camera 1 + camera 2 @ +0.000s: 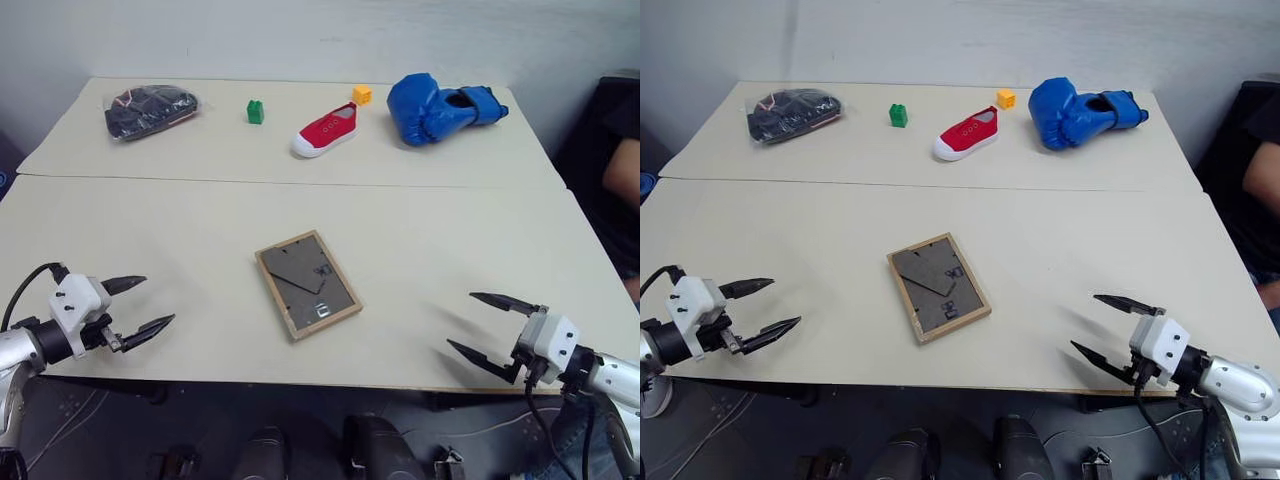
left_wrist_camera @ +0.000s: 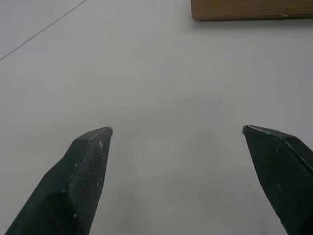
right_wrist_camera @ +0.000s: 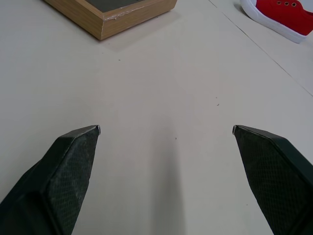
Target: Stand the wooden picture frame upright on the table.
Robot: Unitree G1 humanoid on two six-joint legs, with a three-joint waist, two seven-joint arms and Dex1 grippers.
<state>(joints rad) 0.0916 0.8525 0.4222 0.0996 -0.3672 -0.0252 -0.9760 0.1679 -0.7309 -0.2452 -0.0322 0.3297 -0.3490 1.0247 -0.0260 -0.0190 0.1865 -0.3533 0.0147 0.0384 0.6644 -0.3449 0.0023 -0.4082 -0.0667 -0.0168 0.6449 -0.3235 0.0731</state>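
The wooden picture frame (image 1: 307,284) is lying flat, backboard up, near the middle of the front half of the table (image 1: 200,230), its easel stand apparently folded against the back. The left gripper (image 1: 147,304) is hovering at the frame's nine o'clock, fingers spread wide and holding nothing; the right gripper (image 1: 478,324) is waiting at about four o'clock, likewise wide apart and empty. Across the seam, at twelve o'clock, a red shoe (image 1: 326,130), blue boxing glove (image 1: 437,107), green block (image 1: 255,111), orange block (image 1: 362,94) and dark bag (image 1: 150,109) are sitting.
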